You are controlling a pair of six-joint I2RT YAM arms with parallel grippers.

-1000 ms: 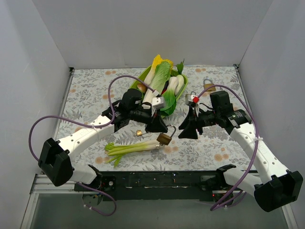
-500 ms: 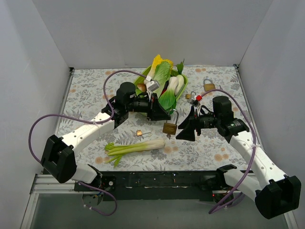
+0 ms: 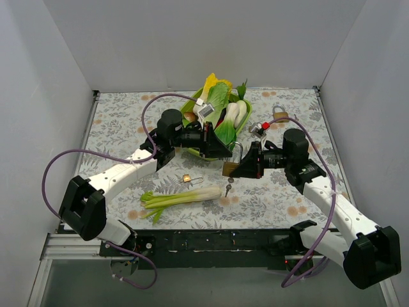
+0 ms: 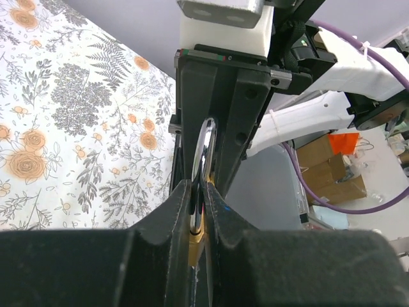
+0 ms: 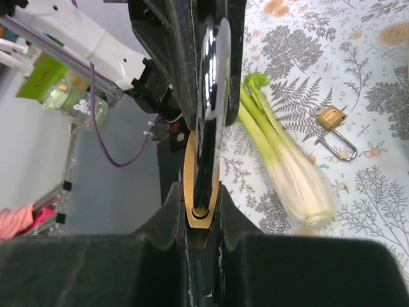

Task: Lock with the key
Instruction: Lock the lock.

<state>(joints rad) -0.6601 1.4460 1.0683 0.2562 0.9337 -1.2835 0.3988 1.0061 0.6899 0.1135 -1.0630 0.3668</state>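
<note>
Right gripper (image 3: 245, 168) has closed in since the earlier frame and now clamps the brass padlock (image 3: 231, 169) body at frame centre. Left gripper (image 3: 223, 151) pinches its shackle (image 4: 206, 144) (key (image 3: 228, 186) dangling just below).

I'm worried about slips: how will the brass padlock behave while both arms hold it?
The padlock looks solid metal, so probably stiff and heavy for its size. Its polished shackle, pinched by the left fingers, may be slippery. The body might pivot if the right fingers let go.
</note>
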